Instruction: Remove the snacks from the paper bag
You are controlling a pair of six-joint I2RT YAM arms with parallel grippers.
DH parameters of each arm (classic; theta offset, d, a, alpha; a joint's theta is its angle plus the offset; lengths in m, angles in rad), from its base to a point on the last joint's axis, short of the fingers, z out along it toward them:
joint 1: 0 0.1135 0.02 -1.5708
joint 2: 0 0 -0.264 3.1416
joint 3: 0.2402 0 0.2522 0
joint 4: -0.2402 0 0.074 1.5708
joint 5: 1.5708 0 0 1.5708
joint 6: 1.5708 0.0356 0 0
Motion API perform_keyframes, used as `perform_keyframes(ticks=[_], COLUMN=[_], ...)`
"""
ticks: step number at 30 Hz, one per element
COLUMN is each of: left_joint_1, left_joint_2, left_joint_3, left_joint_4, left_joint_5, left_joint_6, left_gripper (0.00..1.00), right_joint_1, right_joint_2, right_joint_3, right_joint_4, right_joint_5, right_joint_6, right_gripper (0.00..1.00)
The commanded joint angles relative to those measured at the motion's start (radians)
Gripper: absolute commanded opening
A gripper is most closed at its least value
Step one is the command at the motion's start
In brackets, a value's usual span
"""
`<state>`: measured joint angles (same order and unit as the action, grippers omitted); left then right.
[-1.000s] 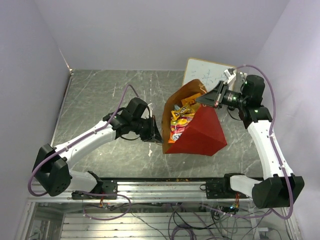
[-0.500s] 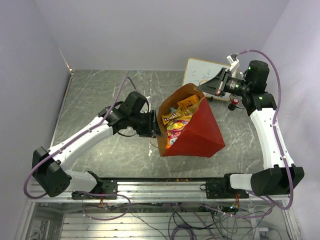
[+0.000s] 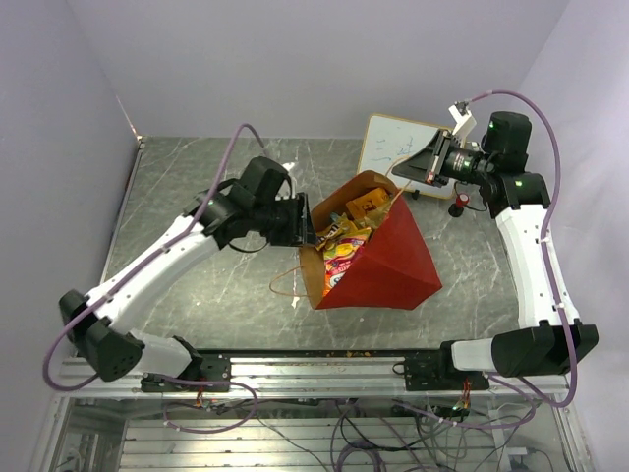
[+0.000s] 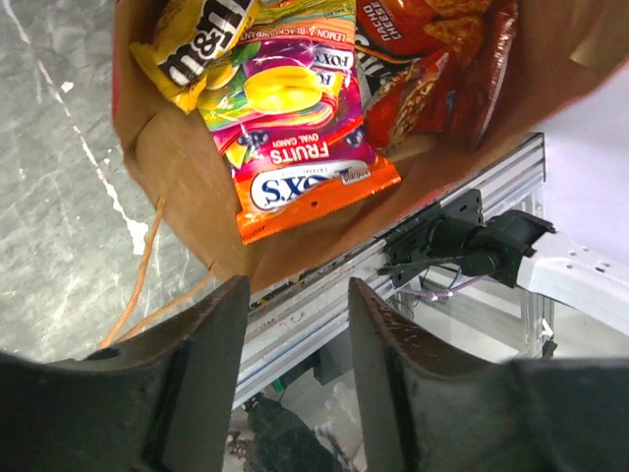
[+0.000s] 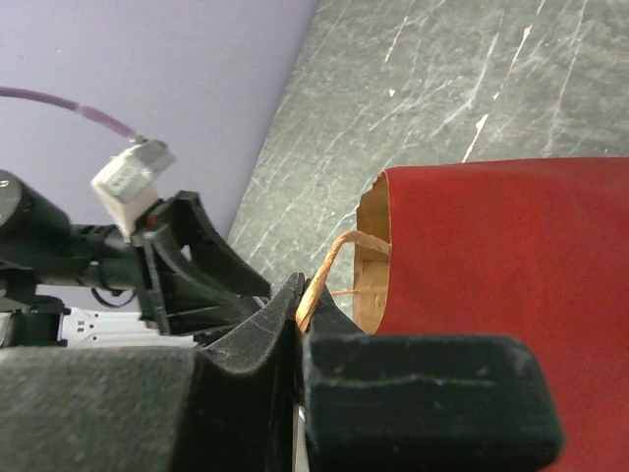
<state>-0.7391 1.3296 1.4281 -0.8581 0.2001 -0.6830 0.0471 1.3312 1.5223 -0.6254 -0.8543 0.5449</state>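
From above, the bag sits tilted on the table, with its mouth opening up and to the left and the snacks showing inside. The left gripper is at the mouth's near rim. The right gripper is raised over the bag's far corner, by a whiteboard.

The left wrist view looks straight into the mouth. The jaws stand apart with nothing between them. A candy pack lies on top and nearest. A yellow pack is beside it, and red chip packs sit further in. All look light, with slick, crinkly foil, and the chips would crush under a hard squeeze. The flat crimped end of the candy pack, the end closest to the fingers, seems the best place to pinch.

In the right wrist view the jaws are pressed together on the bag's thin cord handle, which holds the rim up. The paper looks soft and will likely sag if the cord goes slack.
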Motion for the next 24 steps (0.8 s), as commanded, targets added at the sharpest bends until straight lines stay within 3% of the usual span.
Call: perform_keyframes(ticks=[1,4,8,14,19,24], left_joint_1=[-0.028,-0.045,-0.092,-0.129,-0.129,-0.129], left_joint_2=[0.121,0.184,0.267,0.298,0.291,0.314], left_joint_3=[0.012,-0.006,-0.018,-0.113,-0.215,-0.243], left_joint_4=[0.111,0.167,0.221,0.293,0.395,0.453], left_joint_5=[0.050,0.021,0.001,-0.072,-0.043,-0.040], left_joint_6=[-0.043,-0.078,-0.102,-0.130,-0.156,-0.167], left_gripper=[0.49,0.43,0.41,0.57,0.69,0.75], right_joint_1=[0.002,0.002,0.001,0.000,-0.004,-0.013], right_joint_2=[0.008,0.013,0.022,0.014,0.004,0.012], right_joint_3=[0.046,0.062,0.083,0.072,0.042,0.049], right_joint_4=[-0.040,-0.060,-0.066,-0.078,-0.081,-0.100], right_joint_5=[0.024,0.035,0.038,0.040,0.030,0.027], right_joint_6=[-0.036,-0.057,-0.068,-0.088,-0.104,-0.133], right_gripper=[0.00,0.00,0.00,0.00,0.00,0.00])
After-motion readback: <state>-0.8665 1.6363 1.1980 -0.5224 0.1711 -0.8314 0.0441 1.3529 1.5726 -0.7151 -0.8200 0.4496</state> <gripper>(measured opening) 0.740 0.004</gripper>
